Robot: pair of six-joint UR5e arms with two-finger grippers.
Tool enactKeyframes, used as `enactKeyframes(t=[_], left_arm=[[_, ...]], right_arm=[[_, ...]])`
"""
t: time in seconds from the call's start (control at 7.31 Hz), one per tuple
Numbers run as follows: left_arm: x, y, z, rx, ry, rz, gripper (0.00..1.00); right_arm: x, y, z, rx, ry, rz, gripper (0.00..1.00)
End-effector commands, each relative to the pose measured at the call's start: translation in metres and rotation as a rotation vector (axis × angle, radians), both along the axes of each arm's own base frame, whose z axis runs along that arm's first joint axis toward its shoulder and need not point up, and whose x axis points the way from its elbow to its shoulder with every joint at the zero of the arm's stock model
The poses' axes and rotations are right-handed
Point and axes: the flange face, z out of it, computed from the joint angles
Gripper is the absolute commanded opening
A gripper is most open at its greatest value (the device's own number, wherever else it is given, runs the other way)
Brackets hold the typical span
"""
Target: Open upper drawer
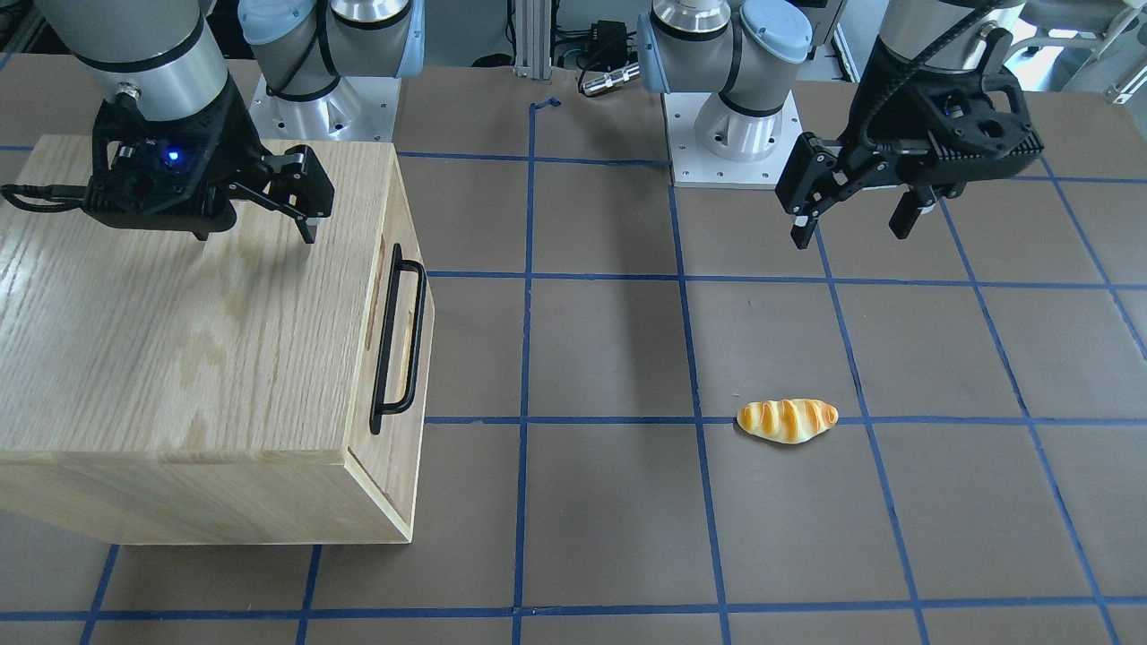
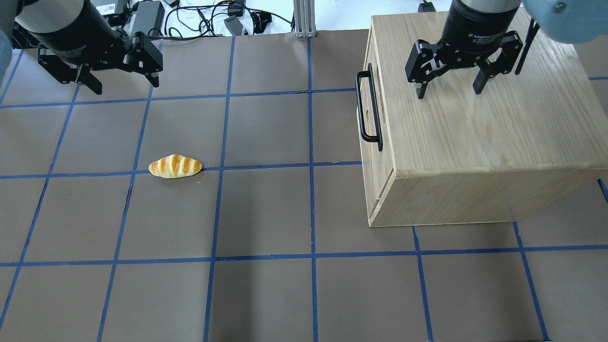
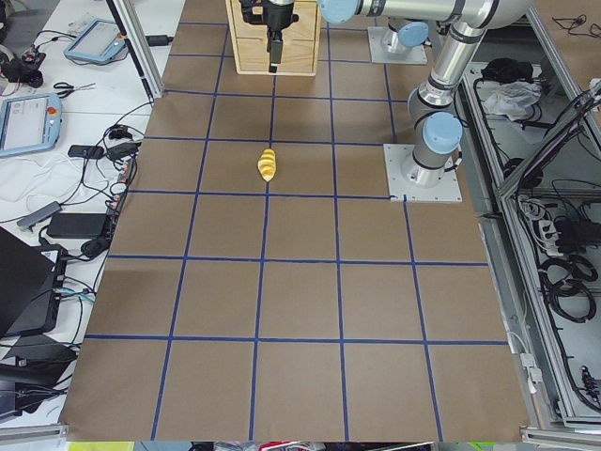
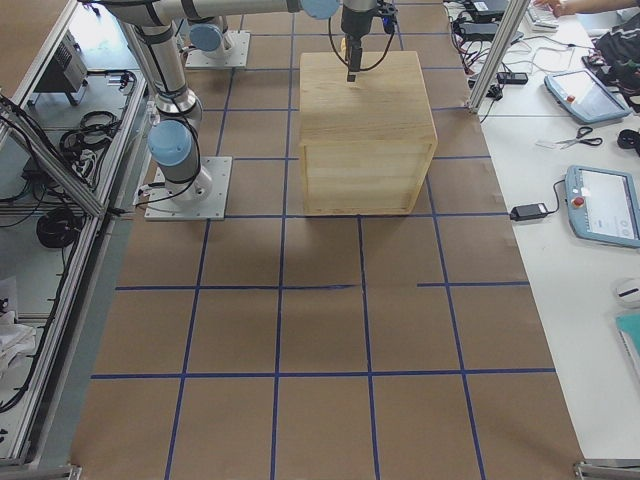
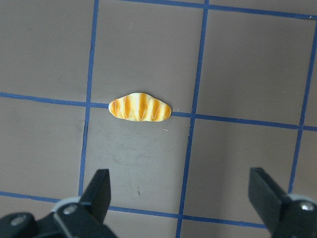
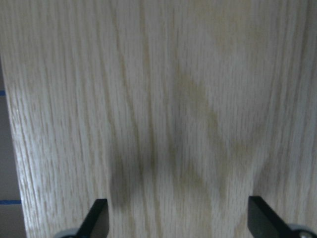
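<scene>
The brown table (image 2: 266, 294), gridded with blue tape, carries the oak-grained cabinet (image 2: 475, 142) on the robot's right half. The upper drawer (image 1: 391, 224) sits fully shut in the cabinet's front face, which points toward the table's middle (its panel lies flush with the cabinet body). The right gripper (image 2: 449, 88) hangs over the cabinet top, back from the front edge, with its fingers spread wide and nothing between them. The left gripper (image 2: 126, 83) hovers over bare table on the far left, likewise spread and empty. The black bar handle (image 2: 368, 111) stands out from the drawer front, untouched. A small striped bread roll (image 2: 175, 166) lies on a tape line, well apart from the cabinet.
</scene>
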Motion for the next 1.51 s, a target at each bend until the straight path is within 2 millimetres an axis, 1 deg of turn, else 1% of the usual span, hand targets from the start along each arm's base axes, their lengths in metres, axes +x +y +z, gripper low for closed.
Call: enactKeyframes(t=[0.0,0.68,0.82,0.96,1.37], left_arm=[[-0.0007,0.0004,0.0003,-0.001,0.001,0.006,1.0],[-0.0014,0.0006,0.0,0.001,0.008,0.011,1.0],[-0.0041,0.0046,-0.0041,0.042,0.013,0.007,1.0],[-0.0081,0.0075,-0.0021,0.062,0.016,0.0,1.0],[-0.0099,0.0095,-0.0055,0.088,0.018,-0.008,1.0]], right_arm=[[0.0,0.0,0.0003,-0.001,0.0,0.001,1.0],[0.0,-0.0001,0.0003,-0.001,0.0,-0.001,1.0],[0.0,-0.0001,0.0003,-0.001,0.0,-0.001,1.0],[0.0,-0.0001,0.0003,-0.001,0.0,-0.001,1.0],[0.0,-0.0001,0.0003,-0.001,0.0,-0.001,1.0]])
